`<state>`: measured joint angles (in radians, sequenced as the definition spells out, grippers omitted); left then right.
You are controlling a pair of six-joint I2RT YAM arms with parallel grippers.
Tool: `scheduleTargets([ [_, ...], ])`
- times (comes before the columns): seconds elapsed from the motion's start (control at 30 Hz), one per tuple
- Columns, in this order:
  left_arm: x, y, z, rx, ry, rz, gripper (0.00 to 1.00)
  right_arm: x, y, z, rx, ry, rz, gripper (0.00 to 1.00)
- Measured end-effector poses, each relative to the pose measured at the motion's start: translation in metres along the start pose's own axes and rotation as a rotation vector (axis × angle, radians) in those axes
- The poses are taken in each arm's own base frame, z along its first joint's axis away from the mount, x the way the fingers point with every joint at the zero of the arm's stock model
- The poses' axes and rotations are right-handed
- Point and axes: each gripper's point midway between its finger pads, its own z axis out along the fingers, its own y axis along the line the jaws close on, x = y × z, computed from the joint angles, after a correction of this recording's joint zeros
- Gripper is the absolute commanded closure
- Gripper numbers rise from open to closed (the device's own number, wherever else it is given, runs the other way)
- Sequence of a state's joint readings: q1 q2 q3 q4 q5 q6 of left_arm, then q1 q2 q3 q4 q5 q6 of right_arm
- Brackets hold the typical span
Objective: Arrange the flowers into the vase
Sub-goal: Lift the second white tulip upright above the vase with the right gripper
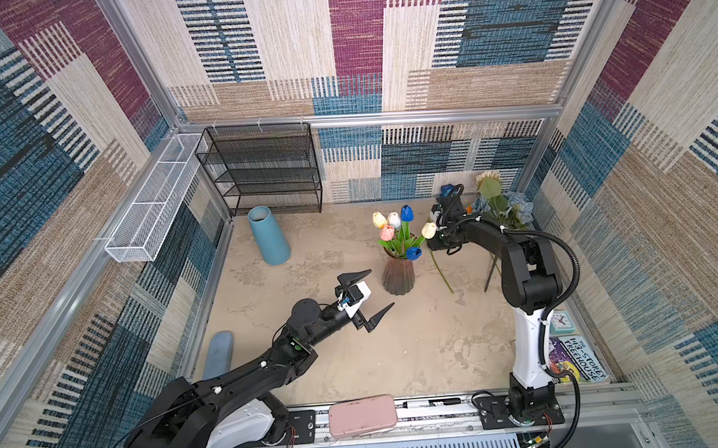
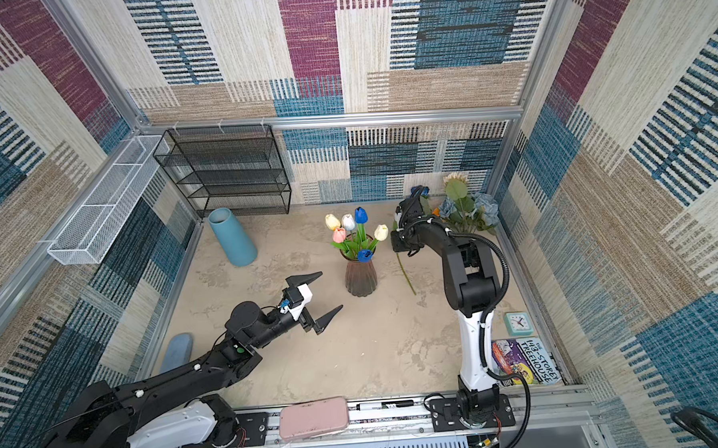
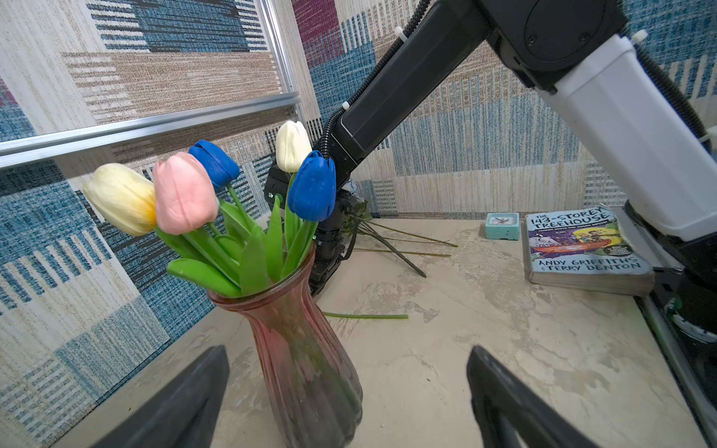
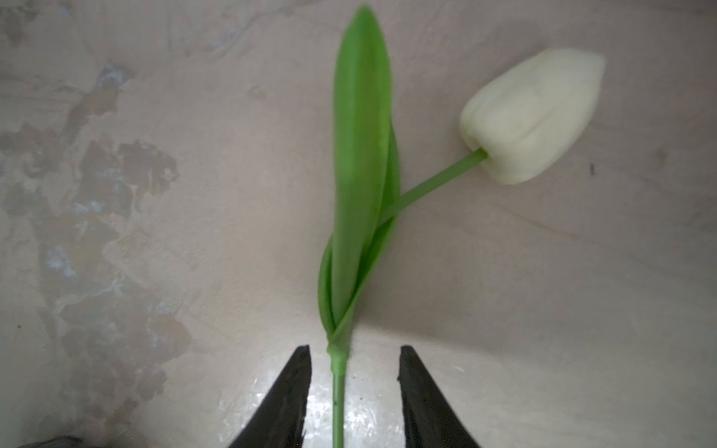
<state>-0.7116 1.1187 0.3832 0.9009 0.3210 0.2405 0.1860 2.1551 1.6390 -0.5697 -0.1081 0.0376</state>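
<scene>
A ribbed pink glass vase [image 1: 398,279] [image 2: 360,281] [image 3: 302,349] stands mid-table and holds several tulips [image 1: 394,227] [image 3: 182,194] in cream, pink, white and blue. My left gripper [image 1: 381,287] [image 2: 331,289] [image 3: 348,349] hovers wide open just left of the vase, holding nothing. My right gripper [image 4: 355,349] points down at the table right of the vase. Its jaws stand narrowly apart on either side of the green stem of a white tulip [image 4: 531,116] lying there. Both top views hide this tulip's bloom under the wrist. More flowers [image 1: 494,204] [image 2: 464,206] lie in the back right corner.
A long green stem [image 1: 440,273] lies right of the vase. A blue tube vase [image 1: 268,235], black mesh shelf [image 1: 263,167] and white wire basket [image 1: 156,200] stand back left. A book [image 1: 579,361], teal clock [image 1: 561,322] and pink case [image 1: 362,414] are near the front.
</scene>
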Motion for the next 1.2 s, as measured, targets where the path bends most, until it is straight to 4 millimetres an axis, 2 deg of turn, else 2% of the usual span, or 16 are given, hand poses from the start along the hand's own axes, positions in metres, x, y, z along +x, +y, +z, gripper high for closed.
scheduleTargets([
  [0.13,-0.001,0.000,0.000,0.000,0.000,0.001,0.01,0.011,0.001,0.014,0.005,0.047,-0.024,0.68],
  [0.2,-0.002,0.000,-0.001,0.001,-0.001,0.001,0.01,0.009,0.001,0.017,0.015,0.048,-0.033,0.69],
  [0.3,-0.005,0.000,-0.002,0.000,-0.002,0.002,0.01,0.003,0.000,0.021,0.022,0.040,-0.046,0.77],
  [0.37,-0.005,0.000,-0.002,0.000,-0.003,0.003,0.01,0.001,-0.002,0.024,0.029,0.035,-0.048,0.88],
  [0.47,-0.006,0.000,-0.003,-0.001,-0.006,0.003,0.01,-0.003,-0.002,0.026,0.026,0.019,-0.045,0.94],
  [0.63,-0.004,0.000,-0.005,0.000,0.000,0.002,0.02,-0.003,-0.002,0.020,0.023,0.000,-0.033,1.00],
  [0.77,-0.004,-0.001,-0.005,0.000,0.001,0.001,0.01,-0.005,0.000,-0.003,-0.015,-0.019,-0.003,1.00],
  [0.83,-0.006,0.000,-0.006,-0.001,-0.002,0.002,0.01,-0.016,-0.002,-0.026,-0.032,-0.071,0.018,1.00],
  [0.97,-0.015,0.001,-0.009,-0.008,-0.027,0.011,0.01,-0.043,0.004,-0.097,-0.093,-0.259,0.021,1.00],
  [1.07,-0.021,0.002,-0.012,-0.015,-0.043,0.016,0.01,-0.062,0.031,-0.182,-0.193,-0.499,-0.024,1.00],
  [1.13,-0.024,0.002,-0.014,-0.021,-0.056,0.019,0.01,-0.073,0.051,-0.255,-0.269,-0.714,-0.073,1.00],
  [1.2,-0.024,0.003,-0.015,-0.031,-0.059,0.018,0.01,-0.073,0.064,-0.317,-0.325,-0.899,-0.112,1.00],
])
